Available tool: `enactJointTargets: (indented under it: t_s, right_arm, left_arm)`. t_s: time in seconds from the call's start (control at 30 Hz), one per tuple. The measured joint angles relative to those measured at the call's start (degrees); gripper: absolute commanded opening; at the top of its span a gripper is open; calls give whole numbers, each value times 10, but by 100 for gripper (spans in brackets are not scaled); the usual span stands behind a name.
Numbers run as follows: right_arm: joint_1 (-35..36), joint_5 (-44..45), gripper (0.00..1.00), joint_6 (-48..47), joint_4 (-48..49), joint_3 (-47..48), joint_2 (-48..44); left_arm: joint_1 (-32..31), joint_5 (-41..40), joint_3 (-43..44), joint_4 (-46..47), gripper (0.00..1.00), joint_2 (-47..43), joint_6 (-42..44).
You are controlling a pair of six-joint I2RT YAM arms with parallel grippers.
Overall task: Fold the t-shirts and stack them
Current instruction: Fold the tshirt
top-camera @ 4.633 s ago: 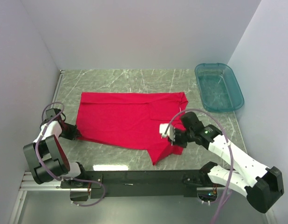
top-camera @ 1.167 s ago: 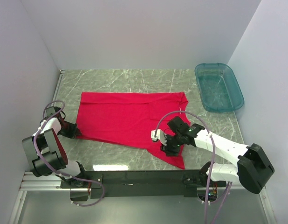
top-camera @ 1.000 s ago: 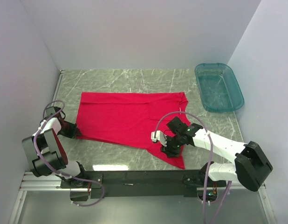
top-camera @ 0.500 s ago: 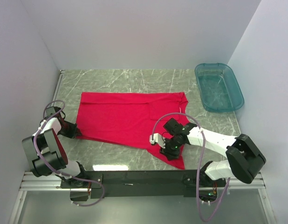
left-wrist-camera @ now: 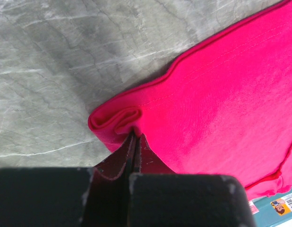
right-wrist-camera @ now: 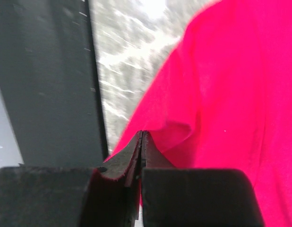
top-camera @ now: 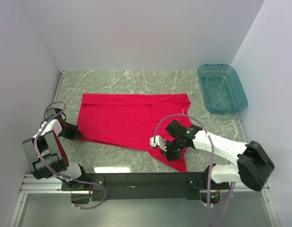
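- The right gripper is nearest, at the t-shirt's near right corner. Its jaws are pressed together, with a thin fold of the red hem pinched between them.
- The left gripper is at the shirt's near left corner. Its jaws are clamped tight on a small rolled bunch of cloth.
- The shirt lies spread flat across the middle of the marble table, and its near right corner runs forward to a point.
- The teal tub stands at the far right, apart from the shirt.
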Motion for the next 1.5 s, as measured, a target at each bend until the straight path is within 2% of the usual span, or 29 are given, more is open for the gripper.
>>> enactJointTargets:
  t_s: [0.1, 0.3, 0.53, 0.63, 0.7, 0.83, 1.03, 1.13, 1.17, 1.27, 1.37, 1.5]
  right_arm:
    - [15, -16, 13, -1, -8, 1, -37]
    - [45, -24, 28, -17, -23, 3, -60]
    - [93, -10, 29, -22, -37, 3, -68]
    - [80, 29, 34, -6, -27, 3, -61]
    - [58, 46, 45, 4, -20, 3, -57]
    - [17, 84, 48, 9, 0, 2, -55]
    - [11, 85, 50, -4, 22, -2, -12]
    - [11, 73, 42, -18, 29, -2, 14]
    - [11, 68, 30, -24, 30, -2, 23]
    - [14, 49, 7, -38, 28, -1, 37]
    - [28, 31, 0, -46, 21, 7, 36]
    - [75, -9, 1, -56, 5, 25, 20]
  left_arm:
    - [0, 1, 0, 0, 0, 0, 0]
    - [0, 1, 0, 1, 0, 0, 0]
    - [0, 1, 0, 1, 0, 0, 0]
    - [0, 1, 0, 1, 0, 0, 0]
    - [0, 1, 0, 1, 0, 0, 0]
    - [0, 2, 0, 1, 0, 0, 0]
    - [0, 2, -2, 2, 0, 0, 0]
    - [0, 2, -2, 2, 0, 0, 1]
    - [0, 2, -2, 2, 0, 0, 1]
    - [0, 2, -2, 2, 0, 0, 2]
    - [0, 2, -2, 2, 0, 0, 2]
    - [0, 2, -2, 3, 0, 0, 2]
